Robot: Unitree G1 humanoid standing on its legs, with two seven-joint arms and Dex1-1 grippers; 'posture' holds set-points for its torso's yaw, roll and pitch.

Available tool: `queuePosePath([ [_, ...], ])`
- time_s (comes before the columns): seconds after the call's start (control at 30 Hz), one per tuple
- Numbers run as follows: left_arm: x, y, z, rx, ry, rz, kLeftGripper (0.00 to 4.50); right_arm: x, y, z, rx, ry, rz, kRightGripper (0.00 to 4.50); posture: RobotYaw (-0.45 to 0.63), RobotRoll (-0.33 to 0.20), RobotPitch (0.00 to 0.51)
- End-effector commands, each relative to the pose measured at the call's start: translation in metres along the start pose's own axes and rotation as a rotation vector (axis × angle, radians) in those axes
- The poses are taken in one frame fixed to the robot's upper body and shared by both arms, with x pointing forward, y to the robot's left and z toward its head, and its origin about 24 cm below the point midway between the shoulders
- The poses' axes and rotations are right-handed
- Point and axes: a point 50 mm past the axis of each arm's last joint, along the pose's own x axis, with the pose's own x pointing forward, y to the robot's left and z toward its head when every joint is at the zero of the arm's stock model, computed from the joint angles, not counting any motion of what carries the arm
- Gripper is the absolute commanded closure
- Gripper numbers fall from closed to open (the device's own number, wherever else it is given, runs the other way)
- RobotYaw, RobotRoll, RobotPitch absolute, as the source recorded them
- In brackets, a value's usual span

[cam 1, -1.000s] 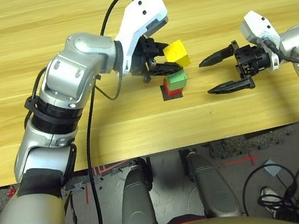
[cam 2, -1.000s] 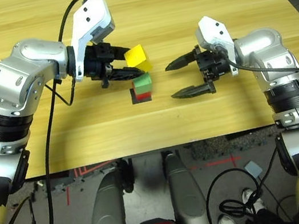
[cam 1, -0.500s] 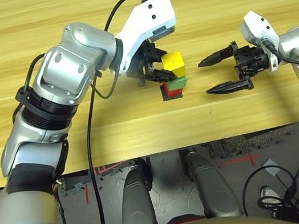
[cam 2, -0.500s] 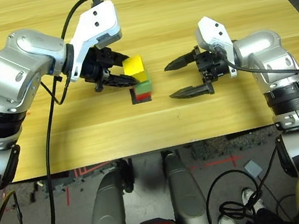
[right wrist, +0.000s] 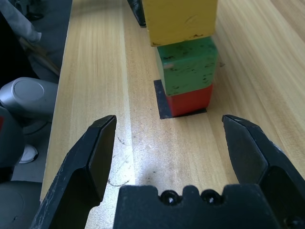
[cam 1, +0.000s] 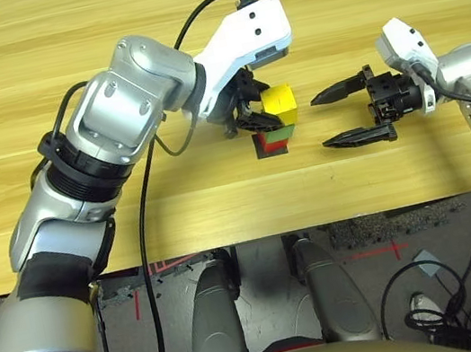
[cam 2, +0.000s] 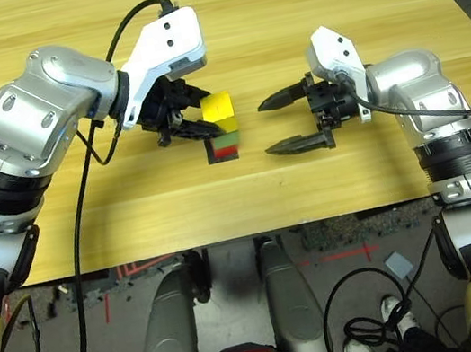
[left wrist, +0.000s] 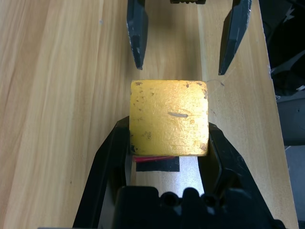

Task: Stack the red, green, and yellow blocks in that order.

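Observation:
The red block (right wrist: 189,102) sits on a flat black patch (right wrist: 160,101) near the table's middle, with the green block (right wrist: 188,64) stacked on it. My left gripper (left wrist: 167,130) is shut on the yellow block (left wrist: 169,117), holding it right on top of the green block (cam 1: 280,131) and slightly off-centre; I cannot tell whether the two touch. In the head views the yellow block (cam 1: 279,102) tops the stack, at the left gripper (cam 1: 260,118). My right gripper (cam 1: 320,122) hovers open just to the right of the stack, fingers pointing at it and holding nothing.
The wooden table (cam 1: 101,35) stretches wide behind and to the left of the stack. A black cable (cam 1: 146,210) hangs from my left arm across the table's front edge. Below the edge lies floor with more cables.
My left gripper has carried the yellow block from behind and right of the stack down onto it. The right gripper has stayed put, open.

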Motion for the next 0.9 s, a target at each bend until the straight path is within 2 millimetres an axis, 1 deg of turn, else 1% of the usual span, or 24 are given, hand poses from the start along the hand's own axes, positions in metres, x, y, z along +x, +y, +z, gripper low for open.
queuePosePath([
  [0.03,0.0053,-0.0048,-0.0009,0.021,0.010,-0.018,2.43,-0.0023,0.0034,0.0001,0.000,-0.010,-0.005,0.00,0.06,0.020,0.293],
  [0.63,0.0098,0.0009,-0.0087,0.021,0.019,0.016,2.43,-0.0026,0.0062,0.0006,0.007,-0.017,-0.012,0.00,0.04,0.018,0.292],
  [0.7,0.0100,0.0014,-0.0093,0.026,0.023,0.020,1.68,-0.0026,0.0066,0.0007,0.008,-0.018,-0.013,0.00,0.04,0.018,0.293],
  [0.73,0.0100,0.0013,-0.0091,0.027,0.021,0.020,1.44,-0.0027,0.0067,0.0007,0.009,-0.019,-0.014,0.00,0.04,0.018,0.293],
  [0.83,0.0088,0.0003,-0.0069,0.024,0.008,0.013,0.30,-0.0031,0.0068,0.0006,0.010,-0.019,-0.016,0.00,0.05,0.016,0.294],
  [0.87,0.0071,0.0003,-0.0048,0.021,-0.005,0.014,0.05,-0.0033,0.0066,0.0006,0.011,-0.019,-0.016,0.00,0.05,0.016,0.294],
  [0.9,0.0053,0.0004,-0.0027,0.021,-0.017,0.016,0.02,-0.0038,0.0064,0.0005,0.013,-0.018,-0.017,0.00,0.05,0.016,0.293],
])
